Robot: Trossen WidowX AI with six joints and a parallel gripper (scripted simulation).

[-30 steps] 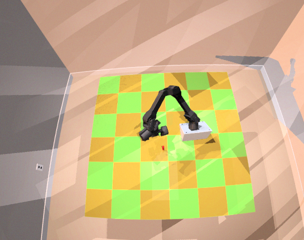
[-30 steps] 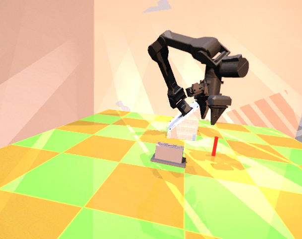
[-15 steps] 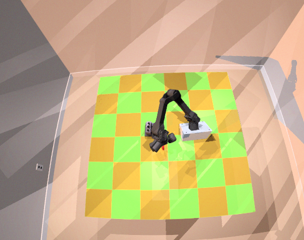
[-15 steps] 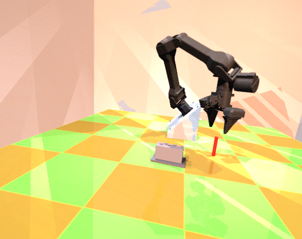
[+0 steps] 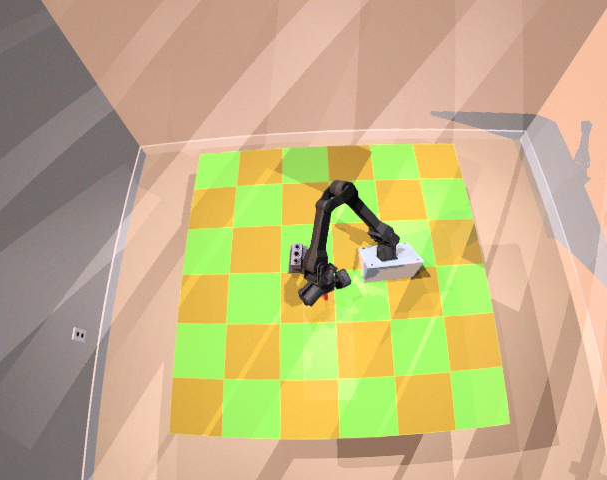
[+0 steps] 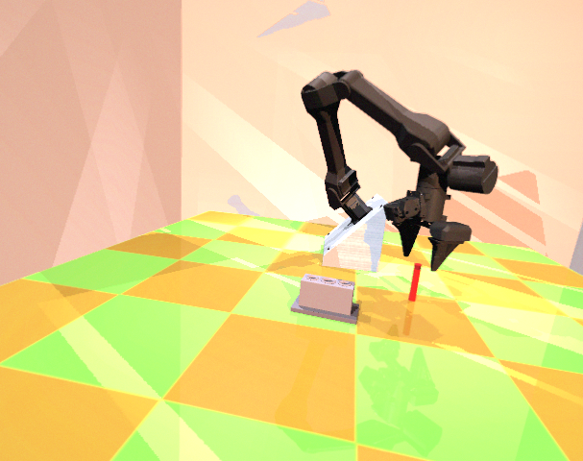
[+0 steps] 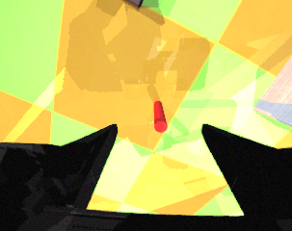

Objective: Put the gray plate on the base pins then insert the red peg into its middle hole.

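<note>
The gray plate [image 5: 295, 266] [image 6: 326, 296], a thick block with three holes in its top, sits level on the darker base [image 6: 324, 313]. The pins cannot be made out apart from the holes. The red peg [image 5: 325, 297] [image 6: 414, 283] [image 7: 159, 115] stands upright on the checkered floor, apart from the base. My gripper [image 6: 420, 262] [image 7: 158, 127] is wide open and empty, pointing down over the peg. In the wrist view the peg shows between the two fingertips, which are around or just above the height of its top.
The white mounting block [image 5: 391, 271] [image 6: 353, 253] [image 7: 286, 91] under the arm stands on the far side of the peg and plate in the exterior view. The plate and base stand to the left of the peg there. A dark corner of the base shows at the wrist view's top edge.
</note>
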